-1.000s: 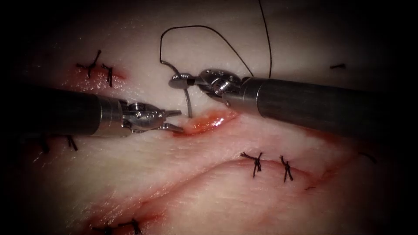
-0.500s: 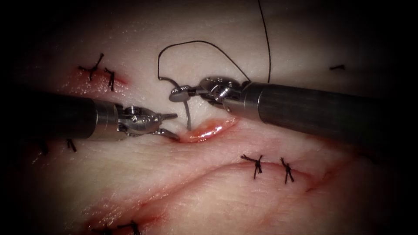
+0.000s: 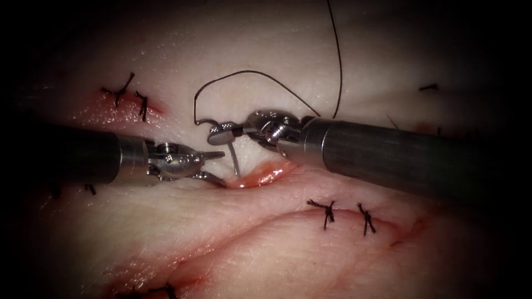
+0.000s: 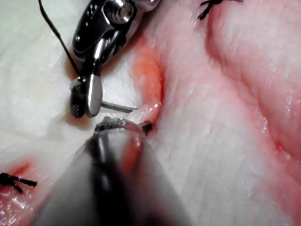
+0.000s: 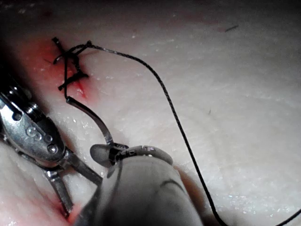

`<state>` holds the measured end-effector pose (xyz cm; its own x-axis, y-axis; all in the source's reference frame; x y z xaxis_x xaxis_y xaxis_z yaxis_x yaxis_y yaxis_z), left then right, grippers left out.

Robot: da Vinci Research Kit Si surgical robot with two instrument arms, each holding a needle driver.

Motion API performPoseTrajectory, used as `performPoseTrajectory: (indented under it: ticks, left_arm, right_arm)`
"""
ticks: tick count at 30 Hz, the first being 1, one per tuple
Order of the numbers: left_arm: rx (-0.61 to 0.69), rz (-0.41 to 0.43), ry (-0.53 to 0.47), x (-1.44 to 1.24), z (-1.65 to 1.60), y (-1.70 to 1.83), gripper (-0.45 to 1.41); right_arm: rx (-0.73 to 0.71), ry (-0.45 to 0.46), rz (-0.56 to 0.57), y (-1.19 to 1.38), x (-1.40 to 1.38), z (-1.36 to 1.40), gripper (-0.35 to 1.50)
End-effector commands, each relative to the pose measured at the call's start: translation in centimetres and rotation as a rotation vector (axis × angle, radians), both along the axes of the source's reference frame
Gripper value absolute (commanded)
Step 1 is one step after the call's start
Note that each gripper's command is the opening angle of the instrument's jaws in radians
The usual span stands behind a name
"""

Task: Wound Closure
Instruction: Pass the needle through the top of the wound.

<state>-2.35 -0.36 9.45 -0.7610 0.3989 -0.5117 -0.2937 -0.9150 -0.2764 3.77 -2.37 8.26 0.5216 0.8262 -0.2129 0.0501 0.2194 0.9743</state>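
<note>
While gripped in right tool, needle beside cut.

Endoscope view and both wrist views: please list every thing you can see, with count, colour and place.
Tissue: one, pale pink pork belly, under everything.
Cut: one, open, red fluid inside, centre, between the tools.
Needle: one, silver, curved, held near its thread end, tip at the cut's upper edge.
Thread: one, dark, looping above the right tool.
Finished stitches: several dark knots, below right of the cut, upper left and lower left.
Left tool: jaws open, holding nothing, at the cut's left end.
Right tool: jaws shut on the needle.
</note>
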Motion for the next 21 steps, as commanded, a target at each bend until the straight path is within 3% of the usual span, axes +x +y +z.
performPoseTrajectory:
  ticks: [1,8,14,21]
  left_arm:
    - [-0.002,0.000,-0.001,-0.07,0.05,0.02,0.65]
    - [-0.002,0.000,-0.001,-0.06,0.04,0.02,0.63]
    - [0.003,0.002,-0.003,-0.06,0.03,0.03,0.61]
    - [0.001,0.001,-0.002,-0.06,0.02,0.03,0.59]
  right_arm:
    - [0.004,-0.012,-0.013,-0.05,-0.01,0.02,-0.35]
    - [0.045,-0.031,-0.044,-0.36,-0.11,0.12,-0.35]
    - [0.071,-0.037,-0.055,-0.43,-0.16,0.10,-0.35]
    - [0.109,-0.062,-0.094,-0.67,-0.35,0.13,-0.35]
